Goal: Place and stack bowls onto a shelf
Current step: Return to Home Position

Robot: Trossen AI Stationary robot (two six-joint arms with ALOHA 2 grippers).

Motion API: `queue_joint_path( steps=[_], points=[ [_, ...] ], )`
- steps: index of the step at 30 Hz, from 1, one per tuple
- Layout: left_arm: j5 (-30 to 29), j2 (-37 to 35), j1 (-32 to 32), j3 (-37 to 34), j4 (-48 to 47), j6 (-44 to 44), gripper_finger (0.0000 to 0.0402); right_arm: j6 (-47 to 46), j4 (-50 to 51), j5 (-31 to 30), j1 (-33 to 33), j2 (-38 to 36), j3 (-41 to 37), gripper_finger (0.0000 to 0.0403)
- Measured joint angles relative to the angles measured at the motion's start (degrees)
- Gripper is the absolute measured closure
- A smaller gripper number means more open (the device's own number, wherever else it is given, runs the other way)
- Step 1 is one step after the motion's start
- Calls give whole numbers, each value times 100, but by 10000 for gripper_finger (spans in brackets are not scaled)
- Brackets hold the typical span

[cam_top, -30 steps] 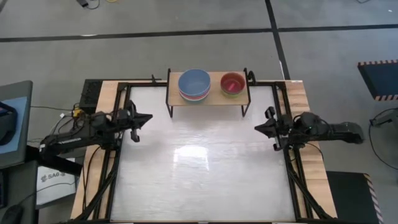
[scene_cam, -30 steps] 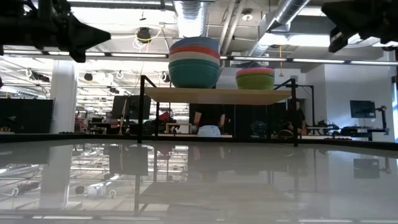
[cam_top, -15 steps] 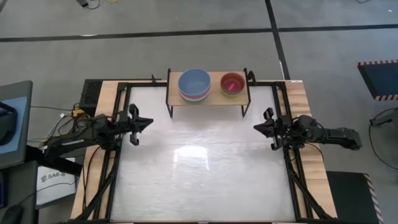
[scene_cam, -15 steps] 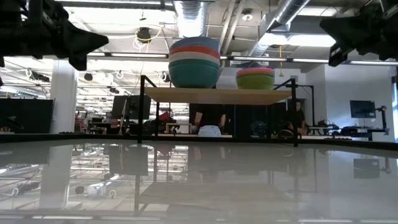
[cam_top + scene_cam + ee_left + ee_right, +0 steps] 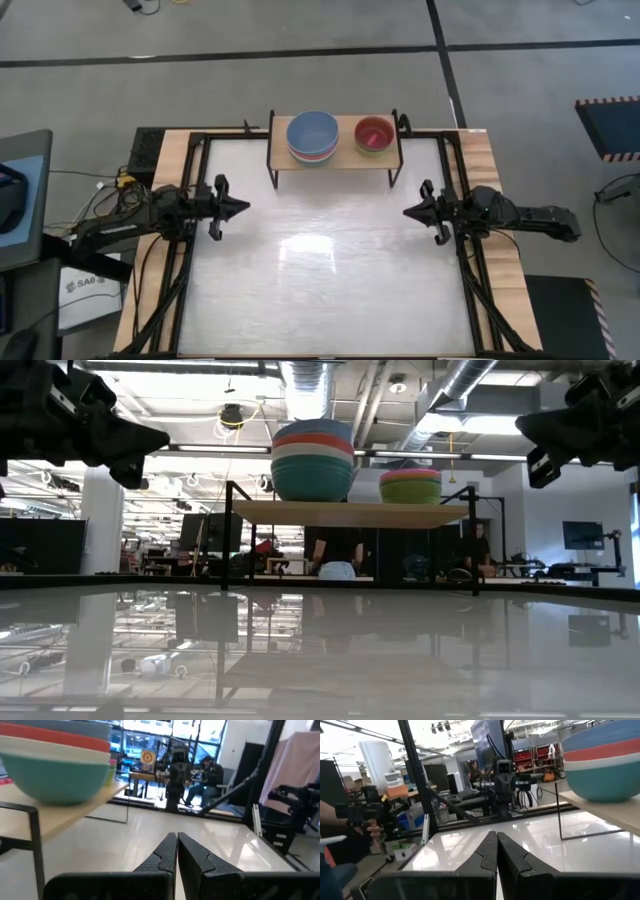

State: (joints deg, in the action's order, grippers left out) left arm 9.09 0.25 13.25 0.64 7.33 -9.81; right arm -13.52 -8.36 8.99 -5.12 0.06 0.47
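Note:
The shelf (image 5: 345, 152) stands on thin black legs at the table's far side. A stack of the larger bowls (image 5: 312, 136), light blue on top, sits on its left part; in the low view the stack (image 5: 312, 460) shows red, white and teal layers below. A stack of the smaller bowls (image 5: 375, 135) (image 5: 410, 486), red-pink on top over lime green, sits on the right part. My left gripper (image 5: 243, 207) (image 5: 177, 851) hovers shut at the table's left edge. My right gripper (image 5: 407, 213) (image 5: 497, 849) hovers shut at the right edge. Both hold nothing.
The white tabletop (image 5: 330, 270) spreads glossy between the two arms, with black rails (image 5: 190, 270) along its left and right sides. People and desks show in the room beyond the table's far edge.
Both grippers have sunk a little toward the tabletop, turning level across the table. The bowls and the shelf have stayed where they were.

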Motion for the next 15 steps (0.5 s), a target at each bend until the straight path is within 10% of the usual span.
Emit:
queue_joint_path(
  steps=[15],
  points=[
    [-1296, 287, -874, -7, -77, 264, 401, 349, -114, -2, 210, 2, -4, 379]
  ],
)
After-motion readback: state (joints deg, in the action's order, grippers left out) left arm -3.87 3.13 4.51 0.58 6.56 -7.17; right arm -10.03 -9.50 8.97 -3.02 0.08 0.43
